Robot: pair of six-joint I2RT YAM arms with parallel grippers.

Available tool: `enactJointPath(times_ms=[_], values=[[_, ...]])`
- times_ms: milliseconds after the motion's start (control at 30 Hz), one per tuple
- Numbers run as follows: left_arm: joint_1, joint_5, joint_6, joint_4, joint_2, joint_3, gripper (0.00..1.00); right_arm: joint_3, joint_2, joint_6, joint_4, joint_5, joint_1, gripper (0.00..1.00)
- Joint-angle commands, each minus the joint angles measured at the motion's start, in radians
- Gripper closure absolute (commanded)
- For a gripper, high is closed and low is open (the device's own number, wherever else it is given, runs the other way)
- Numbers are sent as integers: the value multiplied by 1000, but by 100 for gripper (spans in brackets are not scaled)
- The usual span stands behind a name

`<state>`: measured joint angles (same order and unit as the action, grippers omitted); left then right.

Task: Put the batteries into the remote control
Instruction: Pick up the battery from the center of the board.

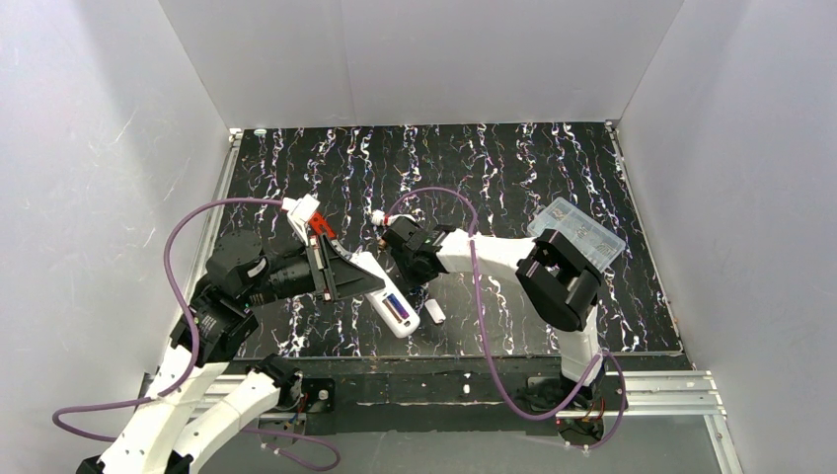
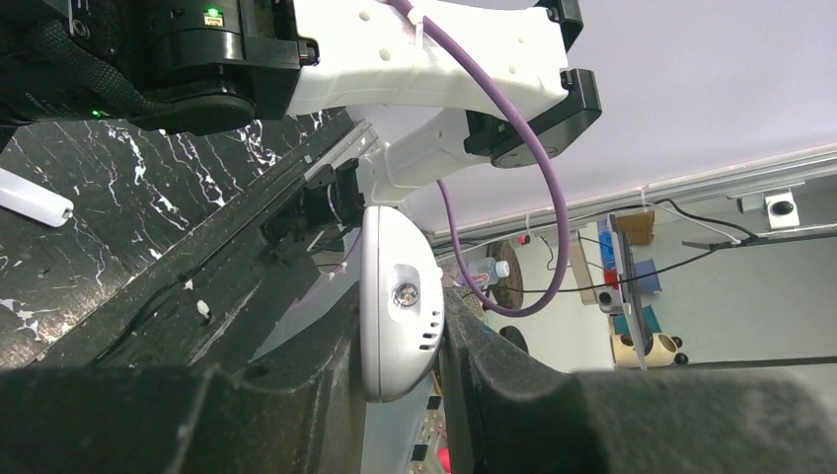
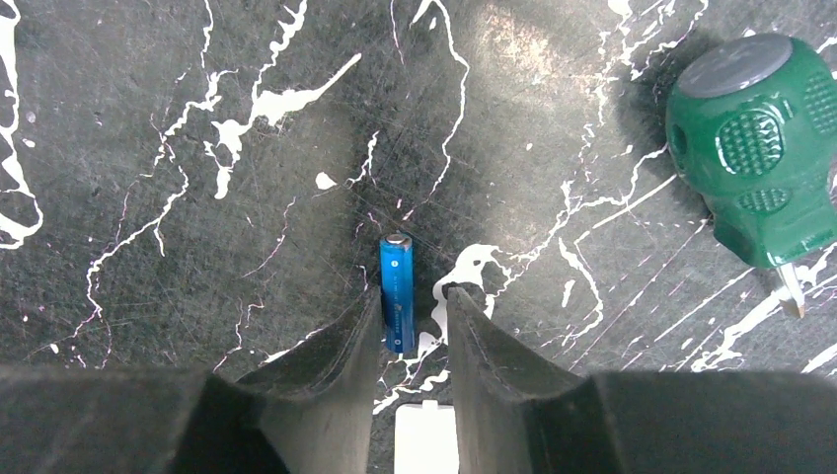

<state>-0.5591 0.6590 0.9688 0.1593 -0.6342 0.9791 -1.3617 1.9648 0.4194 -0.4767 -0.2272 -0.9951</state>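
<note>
left gripper [image 2: 400,341]: clenched on the remote control [image 2: 395,267], with a dark finger on each side of the white body

remote control: just left of centre in the top view, tilted, recess side facing up. Can't tell if its lower end touches the mat [image 1: 513,178]

seated battery [image 1: 398,306]: a blue-purple one sitting in the recess, toward the remote's lower end in the top view

loose battery [image 3: 398,291]: a shiny blue one lying flat on the mat, dead centre of the right wrist view. Its near end pokes in between the fingertips, right up against the picture-left finger, and there's a gap to the other finger

right gripper [image 3: 415,296]: fingers a little apart, wider than the battery, so nothing is pinched. It's sitting over the loose battery

screwdriver [image 3: 755,148]: fat green handle in the upper right of the right wrist view, on the mat, well apart from the loose battery

white piece [image 1: 434,312]: small flat bit on the mat just right of the remote's lower end. Too small to say what it is

clear box [image 1: 577,232]: right side of the top view, on the mat, with the right arm's elbow overlapping its lower edge
</note>
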Motion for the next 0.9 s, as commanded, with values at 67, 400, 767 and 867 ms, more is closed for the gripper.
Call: enactJointPath(times_ms=[67, 400, 767, 867], values=[[2, 35, 5, 71, 9, 3, 100, 28, -35, -1, -36, -5, 2, 62], [2, 33, 7, 68, 14, 1, 100, 55, -62, -10, -20, 43, -8, 64], [2, 32, 8, 64, 21, -2, 100, 31, -39, -10, -22, 45, -9, 82], [3, 30, 8, 59, 23, -4, 100, 42, -58, -9, -8, 50, -10, 89]])
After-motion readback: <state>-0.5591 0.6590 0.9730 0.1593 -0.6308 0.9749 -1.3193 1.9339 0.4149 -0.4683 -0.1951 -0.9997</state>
